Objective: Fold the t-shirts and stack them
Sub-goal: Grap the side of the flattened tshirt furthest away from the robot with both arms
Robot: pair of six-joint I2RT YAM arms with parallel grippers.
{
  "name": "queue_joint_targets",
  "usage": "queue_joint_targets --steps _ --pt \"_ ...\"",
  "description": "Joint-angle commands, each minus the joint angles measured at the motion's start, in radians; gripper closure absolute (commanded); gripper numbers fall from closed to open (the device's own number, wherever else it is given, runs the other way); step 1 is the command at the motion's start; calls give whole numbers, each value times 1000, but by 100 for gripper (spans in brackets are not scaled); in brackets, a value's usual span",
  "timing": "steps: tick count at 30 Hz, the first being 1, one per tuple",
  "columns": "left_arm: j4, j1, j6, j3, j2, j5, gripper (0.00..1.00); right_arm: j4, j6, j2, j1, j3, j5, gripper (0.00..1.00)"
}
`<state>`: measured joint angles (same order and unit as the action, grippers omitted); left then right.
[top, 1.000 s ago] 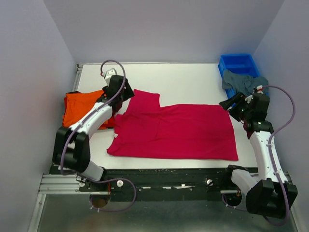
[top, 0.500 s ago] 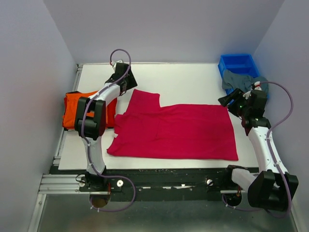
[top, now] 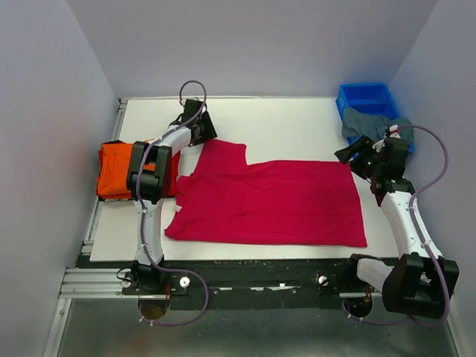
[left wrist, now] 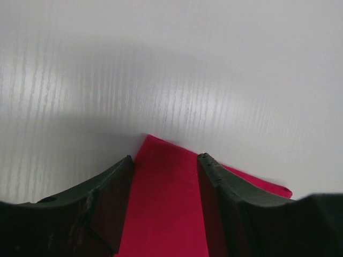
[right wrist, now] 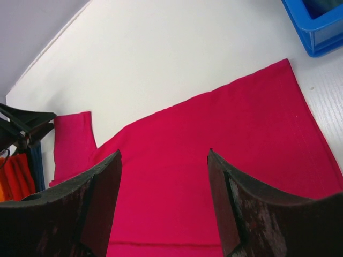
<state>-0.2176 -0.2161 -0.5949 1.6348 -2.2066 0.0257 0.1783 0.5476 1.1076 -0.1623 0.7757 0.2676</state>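
Observation:
A crimson-pink t-shirt (top: pixel 268 201) lies spread flat in the middle of the table. My left gripper (top: pixel 207 134) is open at the far corner of its sleeve. In the left wrist view the sleeve (left wrist: pixel 166 198) lies between the spread fingers of the left gripper (left wrist: pixel 165 160). My right gripper (top: pixel 346 157) is open and empty above the shirt's far right corner. In the right wrist view the right gripper (right wrist: pixel 163 158) looks down on the shirt (right wrist: pixel 214 160). A folded orange t-shirt (top: pixel 119 167) lies at the left. A grey-teal t-shirt (top: pixel 372 125) hangs over the bin.
A blue plastic bin (top: pixel 364 98) stands at the back right corner and also shows in the right wrist view (right wrist: pixel 316 27). White table (top: pixel 282 123) shows behind the shirt. Grey walls close in on three sides.
My left arm has come down and away from the orange shirt, bringing its gripper to the sleeve's far corner. My right gripper has shifted slightly toward the back.

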Motion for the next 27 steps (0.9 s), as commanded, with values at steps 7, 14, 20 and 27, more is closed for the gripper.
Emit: queue_joint_targets --steps 7,14,20,27 --pt "-46 6 12 115 -119 79 95 4 -41 52 3 13 -25 28" --pt "41 46 40 112 -101 118 100 52 -49 162 3 68 -79 28" --pt "67 96 63 125 -68 115 100 96 -63 264 4 148 -139 30" --pt "57 130 35 163 -77 125 100 188 -80 463 17 316 -221 35"
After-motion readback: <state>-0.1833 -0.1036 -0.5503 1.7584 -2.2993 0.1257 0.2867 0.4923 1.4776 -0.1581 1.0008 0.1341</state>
